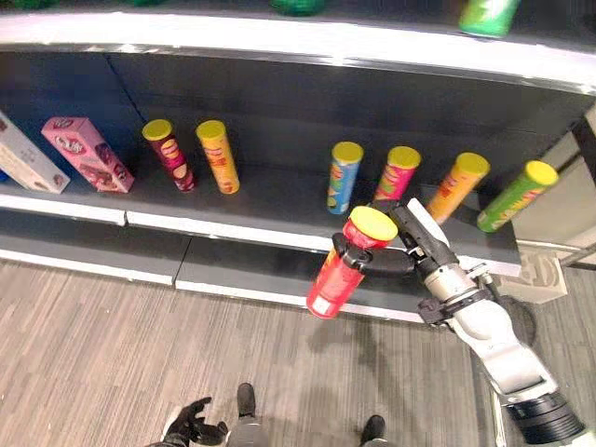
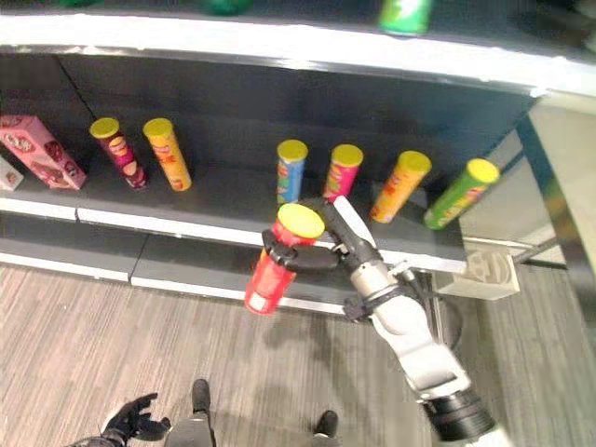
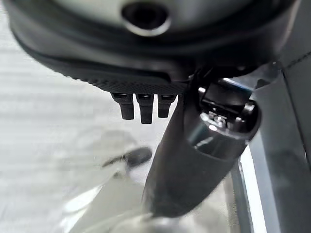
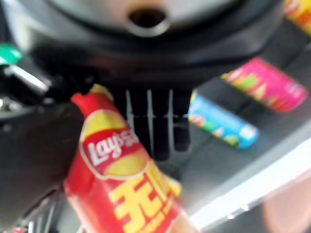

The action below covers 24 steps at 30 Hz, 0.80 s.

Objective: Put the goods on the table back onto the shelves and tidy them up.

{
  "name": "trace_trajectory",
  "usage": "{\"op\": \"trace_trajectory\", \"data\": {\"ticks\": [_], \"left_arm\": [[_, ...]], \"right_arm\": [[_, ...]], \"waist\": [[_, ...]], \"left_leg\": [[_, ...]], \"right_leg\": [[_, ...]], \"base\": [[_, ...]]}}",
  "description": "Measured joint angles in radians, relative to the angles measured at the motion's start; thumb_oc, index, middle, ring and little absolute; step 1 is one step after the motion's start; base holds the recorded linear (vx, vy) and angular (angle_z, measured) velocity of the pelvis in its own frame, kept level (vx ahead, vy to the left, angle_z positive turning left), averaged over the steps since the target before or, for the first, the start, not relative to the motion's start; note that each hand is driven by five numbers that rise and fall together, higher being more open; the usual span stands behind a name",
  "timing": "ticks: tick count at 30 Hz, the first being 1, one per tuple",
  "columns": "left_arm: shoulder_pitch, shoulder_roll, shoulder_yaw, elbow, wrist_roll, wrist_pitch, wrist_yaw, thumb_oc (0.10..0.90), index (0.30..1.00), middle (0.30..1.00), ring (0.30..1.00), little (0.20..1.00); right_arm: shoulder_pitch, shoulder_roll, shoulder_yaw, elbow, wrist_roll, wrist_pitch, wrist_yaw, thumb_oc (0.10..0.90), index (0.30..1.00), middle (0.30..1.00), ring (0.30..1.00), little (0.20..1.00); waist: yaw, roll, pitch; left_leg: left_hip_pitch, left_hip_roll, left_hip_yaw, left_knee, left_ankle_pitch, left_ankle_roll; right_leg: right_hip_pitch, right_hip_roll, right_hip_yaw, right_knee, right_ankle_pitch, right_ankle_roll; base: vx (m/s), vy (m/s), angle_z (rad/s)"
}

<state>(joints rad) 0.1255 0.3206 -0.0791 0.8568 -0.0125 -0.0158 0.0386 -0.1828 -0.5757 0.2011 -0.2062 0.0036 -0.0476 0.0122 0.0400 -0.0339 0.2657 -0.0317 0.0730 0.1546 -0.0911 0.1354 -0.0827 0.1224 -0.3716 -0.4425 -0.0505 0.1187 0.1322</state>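
The right hand [image 1: 396,250] is wrapped around a red canister [image 1: 346,264] with a yellow lid, fingers and thumb curled round its upper part just under the lid. The canister hangs tilted, base swung toward the floor, in the air in front of the dark middle shelf [image 1: 279,209], near the shelf's front edge and clear of it.

Just behind it on that shelf stand a blue canister [image 1: 343,177] and a pink canister [image 1: 397,174], with an orange canister [image 1: 457,186] and a green canister [image 1: 517,196] leaning further to the right. Well apart to the left stand a maroon canister [image 1: 169,155] and a yellow-orange canister [image 1: 218,155], then a pink box [image 1: 88,154] and a pale box [image 1: 28,156]. The left hand [image 1: 194,424] hangs low over the grey floor, fingers loosely spread, holding nothing.

The red canister is probably a light, stiff cardboard tube with a smooth, somewhat slippery wrap; it will likely dent if squeezed hard and tip easily once stood up. A hold round the middle of the body would steady it better than one near the lid.
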Motion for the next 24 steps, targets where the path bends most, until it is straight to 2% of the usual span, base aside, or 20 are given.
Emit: {"op": "trace_trajectory", "data": {"ticks": [1, 2, 3, 4, 5, 6, 7, 8, 9, 11, 12, 13, 14, 15, 16, 17, 20, 22, 24], "left_arm": [[-0.003, 0.0, 0.0, -0.008, 0.011, 0.0, 0.0, 0.8, 0.9, 0.9, 0.9, 0.9], [-0.005, 0.005, 0.001, -0.018, 0.016, -0.001, 0.004, 0.8, 0.9, 0.9, 0.9, 0.9], [-0.009, 0.021, 0.006, -0.026, 0.017, -0.002, 0.015, 0.8, 0.9, 0.9, 0.9, 0.9], [-0.006, 0.042, 0.006, -0.016, 0.018, -0.002, 0.015, 0.8, 0.9, 0.9, 0.9, 0.9], [-0.005, 0.048, 0.005, 0.008, 0.019, 0.001, 0.016, 0.8, 0.9, 0.9, 0.9, 0.9], [-0.002, 0.049, 0.005, 0.008, 0.02, 0.003, 0.016, 0.8, 0.9, 0.9, 0.9, 0.9], [0.01, 0.054, 0.005, 0.008, 0.022, 0.011, 0.022, 0.8, 0.9, 0.9, 0.9, 0.9], [0.009, 0.061, 0.007, 0.004, 0.022, 0.011, 0.034, 0.8, 0.9, 0.9, 0.9, 0.9], [0.008, 0.057, 0.005, 0.004, 0.021, 0.011, 0.036, 0.8, 0.9, 0.9, 0.9, 0.9], [0.007, 0.045, 0.003, 0.005, 0.017, 0.01, 0.04, 0.8, 0.9, 0.9, 0.9, 0.9], [0.005, 0.039, 0.003, 0.002, 0.016, 0.01, 0.039, 0.8, 0.9, 0.9, 0.9, 0.9], [0.007, 0.033, 0.002, -0.015, 0.015, 0.01, 0.039, 0.8, 0.9, 0.9, 0.9, 0.9], [0.012, 0.036, 0.002, -0.027, 0.014, 0.009, 0.038, 0.8, 0.9, 0.9, 0.9, 0.9], [0.019, 0.018, 0.003, -0.031, 0.012, 0.01, 0.042, 0.8, 0.9, 0.9, 0.9, 0.9], [0.054, -0.009, 0.003, -0.054, 0.012, 0.009, 0.046, 0.8, 0.9, 0.9, 0.9, 0.9], [0.067, -0.02, -0.002, -0.054, 0.009, 0.011, 0.04, 0.8, 0.9, 0.9, 0.9, 0.9], [0.087, -0.039, -0.024, -0.053, -0.027, 0.012, 0.04, 0.8, 0.9, 0.9, 0.9, 0.9], [0.088, -0.041, -0.03, -0.063, -0.027, 0.011, 0.044, 0.8, 0.9, 0.9, 0.9, 0.9], [0.087, -0.04, -0.03, -0.087, -0.028, 0.008, 0.047, 0.8, 0.9, 0.9, 0.9, 0.9]], "right_arm": [[-0.008, 0.008, 0.011, 0.0, -0.007, 0.0, 0.0, 0.4, 0.3, 0.3, 0.3, 0.3], [-0.018, 0.006, 0.03, -0.002, -0.014, 0.0, 0.001, 0.4, 0.3, 0.3, 0.3, 0.3], [-0.024, 0.007, 0.046, -0.006, -0.029, 0.001, 0.004, 0.4, 0.3, 0.3, 0.3, 0.3], [-0.038, 0.029, 0.067, -0.005, -0.05, 0.003, 0.002, 0.4, 0.3, 0.3, 0.3, 0.3], [-0.051, 0.052, 0.081, -0.003, -0.071, 0.013, 0.001, 0.4, 0.3, 0.3, 0.3, 0.3], [-0.053, 0.054, 0.085, -0.003, -0.072, 0.013, 0.0, 0.4, 0.3, 0.3, 0.3, 0.3], [-0.055, 0.041, 0.096, -0.004, -0.081, 0.006, -0.007, 0.4, 0.3, 0.3, 0.3, 0.3], [-0.059, 0.008, 0.094, -0.003, -0.106, 0.007, -0.02, 0.4, 0.3, 0.3, 0.3, 0.3], [-0.063, -0.006, 0.095, -0.001, -0.113, 0.007, -0.021, 0.4, 0.3, 0.3, 0.3, 0.3], [-0.095, -0.009, 0.104, 0.024, -0.135, 0.008, -0.032, 0.4, 0.3, 0.3, 0.3, 0.3], [-0.101, -0.008, 0.102, 0.042, -0.14, 0.008, -0.045, 0.4, 0.3, 0.3, 0.3, 0.3], [-0.102, -0.007, 0.101, 0.059, -0.152, 0.015, -0.063, 0.4, 0.3, 0.3, 0.3, 0.3], [-0.103, -0.003, 0.107, 0.074, -0.156, 0.016, -0.068, 0.4, 0.3, 0.3, 0.3, 0.3], [-0.109, 0.0, 0.115, 0.091, -0.163, 0.02, -0.069, 0.4, 0.3, 0.3, 0.3, 0.3], [-0.132, 0.007, 0.134, 0.114, -0.187, 0.021, -0.072, 0.4, 0.3, 0.3, 0.3, 0.3], [-0.136, 0.005, 0.137, 0.12, -0.201, 0.022, -0.078, 0.4, 0.3, 0.3, 0.3, 0.3], [-0.143, 0.003, 0.134, 0.126, -0.246, 0.036, -0.132, 0.4, 0.3, 0.3, 0.3, 0.3], [-0.176, 0.016, 0.133, 0.173, -0.278, 0.037, -0.174, 0.4, 0.3, 0.3, 0.3, 0.3], [-0.221, 0.033, 0.131, 0.237, -0.319, 0.051, -0.218, 0.4, 0.3, 0.3, 0.3, 0.3]], "waist": [[0.005, 0.007, 0.0], [0.024, 0.022, 0.0], [0.038, 0.031, 0.0], [0.053, 0.023, 0.0], [0.06, 0.026, 0.001], [0.06, 0.028, 0.0], [0.055, 0.048, 0.004], [0.049, 0.054, 0.007], [0.045, 0.054, 0.008], [0.039, 0.055, 0.008], [0.035, 0.049, 0.007], [0.029, 0.034, 0.006], [0.034, 0.009, 0.002], [0.058, 0.016, 0.0], [0.063, 0.032, -0.005], [0.067, 0.04, -0.008], [0.087, 0.043, -0.009], [0.094, 0.049, -0.008], [0.119, 0.059, -0.003]], "left_leg": [[0.006, -0.018, 0.001, 0.0, -0.006, 0.018], [0.012, -0.023, 0.002, 0.001, -0.012, 0.028], [0.015, -0.037, 0.005, 0.006, -0.022, 0.049], [0.026, -0.057, 0.03, 0.017, -0.04, 0.072], [0.049, -0.057, 0.052, 0.015, -0.044, 0.08], [0.054, -0.059, 0.059, 0.015, -0.045, 0.081], [0.091, -0.059, 0.049, 0.013, -0.067, 0.111], [0.104, -0.054, 0.042, 0.013, -0.075, 0.124], [0.105, -0.053, 0.039, 0.011, -0.076, 0.125], [0.102, -0.048, 0.029, 0.003, -0.075, 0.123], [0.098, -0.054, 0.017, 0.003, -0.073, 0.118], [0.099, -0.068, -0.006, 0.002, -0.077, 0.099], [0.101, -0.084, -0.017, 0.001, -0.079, 0.083], [0.101, -0.067, -0.025, 0.0, -0.082, 0.067], [0.097, -0.029, -0.028, 0.001, -0.09, 0.044], [0.084, -0.011, -0.042, 0.0, -0.088, 0.034], [0.063, 0.031, -0.067, 0.001, -0.085, 0.016], [0.044, 0.04, -0.096, 0.001, -0.075, 0.002], [0.02, 0.039, -0.115, 0.002, -0.069, -0.008]], "right_leg": [[-0.018, -0.029, 0.011, 0.044, 0.004, -0.007], [-0.054, -0.045, 0.02, 0.101, -0.014, 0.002], [-0.081, -0.027, 0.046, 0.123, -0.007, 0.028], [-0.105, -0.055, 0.025, 0.185, 0.044, 0.043], [-0.132, -0.085, 0.021, 0.253, 0.049, 0.03], [-0.136, -0.089, 0.018, 0.269, 0.05, 0.027], [-0.162, -0.093, 0.041, 0.34, 0.004, 0.042], [-0.209, -0.037, 0.088, 0.339, -0.063, 0.042], [-0.227, -0.011, 0.094, 0.302, -0.063, 0.042], [-0.238, 0.053, 0.103, 0.125, -0.053, 0.045], [-0.23, 0.064, 0.124, 0.042, -0.028, 0.049], [-0.214, 0.061, 0.133, -0.002, 0.001, 0.054], [-0.205, 0.055, 0.15, -0.011, 0.04, 0.042], [-0.198, 0.065, 0.143, -0.023, 0.094, 0.026], [-0.19, 0.108, 0.13, -0.047, 0.094, 0.02], [-0.186, 0.124, 0.114, -0.043, 0.087, 0.005], [-0.189, 0.165, 0.083, -0.043, 0.075, -0.014], [-0.19, 0.17, 0.055, -0.043, 0.071, -0.021], [-0.2, 0.167, 0.034, -0.043, 0.07, -0.022]], "base": [[0.07, 0.365, 0.27], [0.08, 0.398, 0.0], [0.08, 0.399, -0.09], [0.05, 0.194, -0.28], [0.04, 0.096, -0.31], [0.04, 0.116, -0.31], [0.07, 0.027, 0.03], [0.08, -0.049, 0.11], [0.09, -0.104, 0.12], [0.03, -0.084, 0.12], [0.01, -0.061, 0.52], [0.06, -0.096, 0.67], [0.07, -0.099, 0.54], [0.09, -0.124, 0.2], [0.05, -0.083, 0.13], [0.06, -0.109, 0.18], [0.01, -0.072, 0.23], [-0.03, -0.061, 0.33], [-0.05, -0.046, 0.32]]}}
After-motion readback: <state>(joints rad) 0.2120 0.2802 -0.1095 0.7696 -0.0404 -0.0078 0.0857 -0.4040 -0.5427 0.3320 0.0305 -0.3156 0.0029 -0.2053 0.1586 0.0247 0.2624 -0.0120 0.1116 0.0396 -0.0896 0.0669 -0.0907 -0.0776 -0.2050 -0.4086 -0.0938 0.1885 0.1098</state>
